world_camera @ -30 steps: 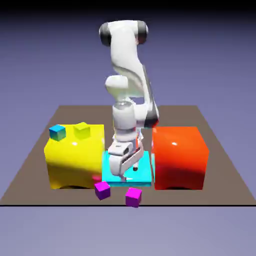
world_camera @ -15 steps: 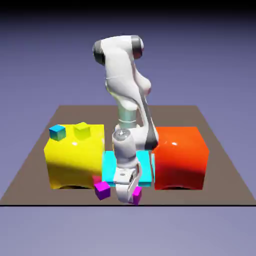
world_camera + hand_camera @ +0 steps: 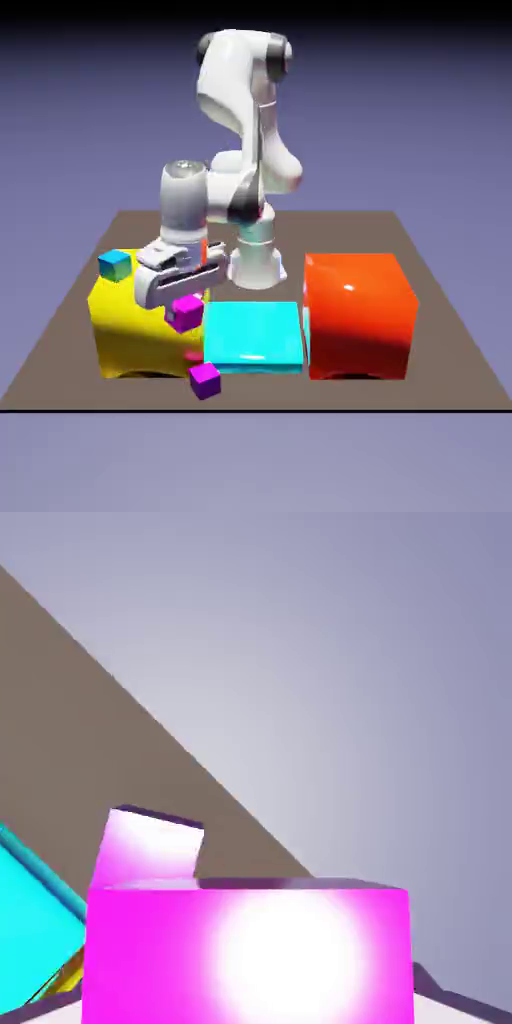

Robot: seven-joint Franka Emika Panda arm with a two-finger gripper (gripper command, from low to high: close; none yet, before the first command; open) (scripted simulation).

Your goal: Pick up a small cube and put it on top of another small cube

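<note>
- The gripper (image 3: 186, 303) is closed on a pink cube (image 3: 186, 312), held clear of the table in front of the yellow block (image 3: 140, 335), near that block's edge beside the cyan block (image 3: 254, 335).
- In the hand view the held pink cube (image 3: 250, 952) fills the bottom of the picture, hiding the finger tips; that fits a firm grasp between them.
- The hand is tilted rather than pointing straight down, which I judge to be mid-swing as the arm carries its load toward the target.
- The teal cube (image 3: 115, 264) sits on the yellow block's top, at its corner toward the exterior view's left; the cube must be lifted that high because the target stands on a block, not on the table.
- A second pink cube (image 3: 205, 380) lies on the table near its front edge, before the seam between the yellow and cyan blocks; it also shows in the hand view (image 3: 152, 847).
- A red block (image 3: 358, 315) stands on the cyan block's other side.
- Half a second ago the gripper was down at the table's front edge on the pink cube there; now that cube is gone from the table and rides in the gripper, which has risen and swung toward the yellow block.
- The other pink cube and the teal cube have not moved.
</note>
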